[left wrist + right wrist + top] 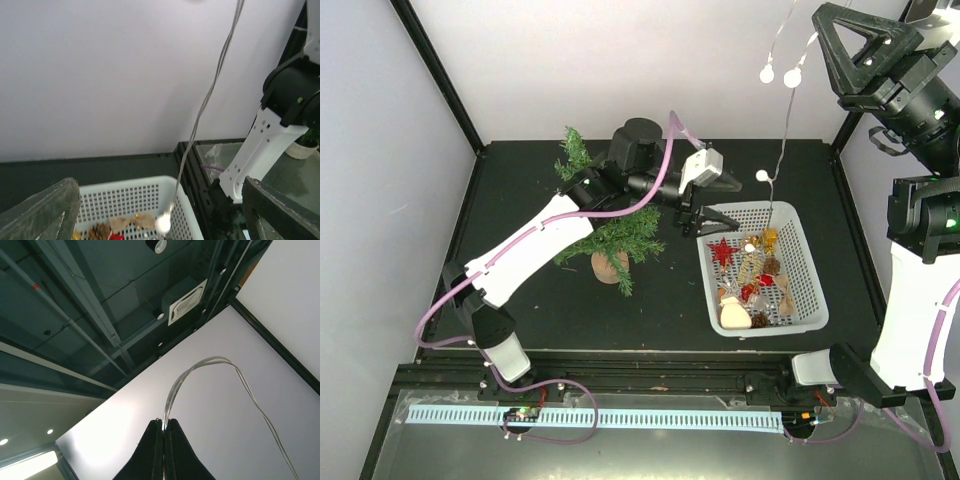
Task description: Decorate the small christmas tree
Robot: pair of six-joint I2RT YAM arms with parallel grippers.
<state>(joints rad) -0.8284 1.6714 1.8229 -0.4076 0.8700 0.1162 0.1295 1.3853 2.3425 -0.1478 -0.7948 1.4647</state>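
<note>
1. The small christmas tree (610, 232) stands at 9 o'clock from the white basket (808, 285).
2. The left gripper (708, 203) is spread wide and empty at the basket's 10 o'clock corner.
3. The right gripper (163, 426), up high, pinches the light string (783, 130).

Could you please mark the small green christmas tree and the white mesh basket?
small green christmas tree (610, 237): top external view, lower branches.
white mesh basket (806, 268): top external view, right wall.

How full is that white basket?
Partly full. The white basket holds a loose layer of ornaments, a red star among them, with bare mesh floor showing along its right side.
</note>
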